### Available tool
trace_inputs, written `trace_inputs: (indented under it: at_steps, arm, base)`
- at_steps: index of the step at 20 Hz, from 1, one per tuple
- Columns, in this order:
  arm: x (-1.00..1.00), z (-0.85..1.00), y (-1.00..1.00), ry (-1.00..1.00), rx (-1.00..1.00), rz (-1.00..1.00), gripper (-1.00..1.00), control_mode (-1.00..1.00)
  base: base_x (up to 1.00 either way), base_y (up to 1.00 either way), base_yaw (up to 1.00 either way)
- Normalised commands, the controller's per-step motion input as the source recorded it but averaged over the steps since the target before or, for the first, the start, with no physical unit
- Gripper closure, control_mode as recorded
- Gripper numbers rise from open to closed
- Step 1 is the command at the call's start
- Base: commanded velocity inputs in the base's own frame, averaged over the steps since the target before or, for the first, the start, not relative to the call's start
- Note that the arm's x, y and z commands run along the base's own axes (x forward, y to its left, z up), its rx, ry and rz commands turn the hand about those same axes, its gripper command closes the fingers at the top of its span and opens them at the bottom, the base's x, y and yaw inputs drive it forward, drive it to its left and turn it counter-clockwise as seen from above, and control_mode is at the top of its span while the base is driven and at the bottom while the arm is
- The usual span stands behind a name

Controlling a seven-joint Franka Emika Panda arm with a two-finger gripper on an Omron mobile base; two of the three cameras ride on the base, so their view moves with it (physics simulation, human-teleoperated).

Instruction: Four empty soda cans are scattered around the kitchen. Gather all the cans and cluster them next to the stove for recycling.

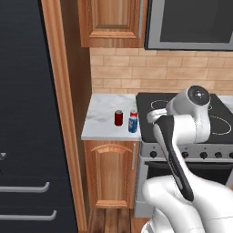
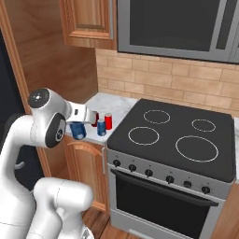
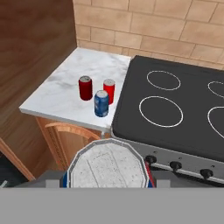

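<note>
Gripper state: the gripper (image 2: pixel 77 130), at left centre of the right base view, is clamped on a blue can (image 2: pixel 78 130); in the hand view the can's silver top sits at bottom centre, between the fingertips.
Held can position: in the air short of the front edge of the marble surface (image 3: pixel 61 94), not yet over the cluster; its height above the surface is hard to judge from these angles.
Cluster on surface: dark red can (image 3: pixel 85 88), red can (image 3: pixel 109 91) and blue-labelled can (image 3: pixel 101 103) stand upright, close together, just left of the stove (image 3: pixel 175 109) in the hand view. Red can and blue-labelled can appear touching or nearly so.
Task status: three cans stand beside the stove; the held one is judged to be the fourth and last.
Risk 1, collision: a straight approach from the front edge meets the blue-labelled can first; the held can or a finger may topple it, and empty cans tip easily.
Risk 2, edge placement: a release too near the front edge may let the can roll off to the floor.
Risk 3, drop height: a release from too high may make the can bounce or fall over into the others.
Risk 4, stove overlap: set-down too far right lands the can on the raised cooktop rim, tilted.
Free space: bare marble lies left of and behind the dark red can.
</note>
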Motion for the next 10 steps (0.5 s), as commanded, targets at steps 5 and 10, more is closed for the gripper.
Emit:
trace_inputs:
  at_steps: [5,10]
  arm:
    - [0.36,-0.29,0.35,0.04,0.0,0.09,1.0,-1.0]
    - [0.37,-0.23,0.46,0.02,0.0,0.04,1.0,-1.0]
  base:
    - [0.0,0.0,0.0]
    - [0.0,0.0,0.0]
